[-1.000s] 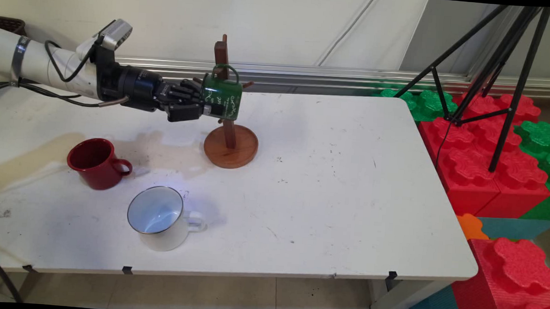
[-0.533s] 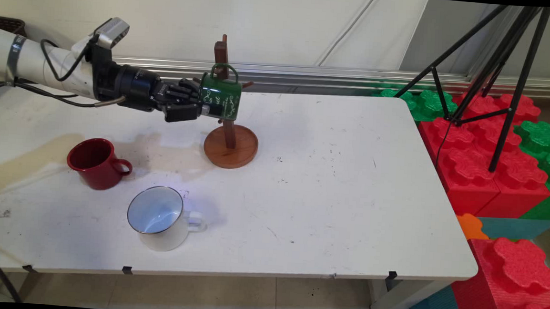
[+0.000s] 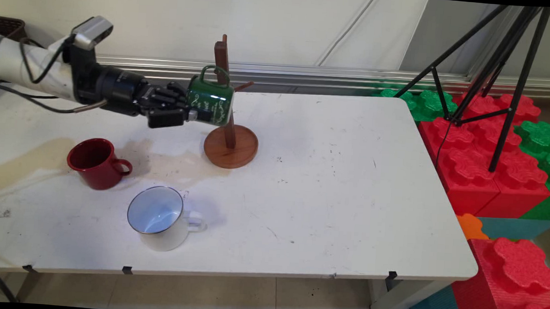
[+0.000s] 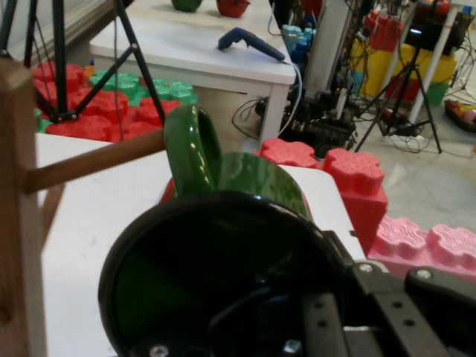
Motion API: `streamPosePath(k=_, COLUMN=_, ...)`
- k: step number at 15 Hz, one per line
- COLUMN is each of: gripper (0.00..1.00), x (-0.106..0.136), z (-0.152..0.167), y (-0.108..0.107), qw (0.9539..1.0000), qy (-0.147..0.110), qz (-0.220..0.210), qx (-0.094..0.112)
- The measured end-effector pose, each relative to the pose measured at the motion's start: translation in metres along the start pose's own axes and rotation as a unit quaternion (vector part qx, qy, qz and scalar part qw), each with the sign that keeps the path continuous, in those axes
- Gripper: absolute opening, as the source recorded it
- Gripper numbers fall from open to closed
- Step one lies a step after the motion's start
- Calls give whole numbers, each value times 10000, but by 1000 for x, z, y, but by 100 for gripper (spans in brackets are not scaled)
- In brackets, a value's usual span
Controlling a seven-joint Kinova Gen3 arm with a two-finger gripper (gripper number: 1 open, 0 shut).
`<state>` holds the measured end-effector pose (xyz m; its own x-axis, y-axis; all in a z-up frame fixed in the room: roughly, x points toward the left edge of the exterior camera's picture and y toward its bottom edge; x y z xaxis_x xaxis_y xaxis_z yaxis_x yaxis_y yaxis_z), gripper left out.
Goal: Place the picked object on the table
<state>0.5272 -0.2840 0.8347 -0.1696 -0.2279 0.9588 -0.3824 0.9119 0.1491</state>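
Gripper (image 3: 192,115) jaws pinched green mug (image 3: 209,105) by rim, mug on its side, handle at 12; rack peg (image 3: 244,85) lay at 3, just clear.

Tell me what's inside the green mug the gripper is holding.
In the hand view the green mug faces the camera: a dark, glossy interior with nothing visible in it. One of the gripper's fingers reaches over the rim, covering the lower right part.
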Motion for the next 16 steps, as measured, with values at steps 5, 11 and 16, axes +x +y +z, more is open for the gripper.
streamPosePath(k=5, gripper=0, x=-1, z=-17, y=21, qw=9999, qy=-97, qz=29, qx=-101)
streamPosePath(k=11, gripper=0, x=-4, z=-45, y=31, qw=9989, qy=-409, qz=211, qx=3)
streamPosePath(k=16, gripper=0, x=-3, z=-74, y=32, qw=9959, qy=-752, qz=436, qx=260)
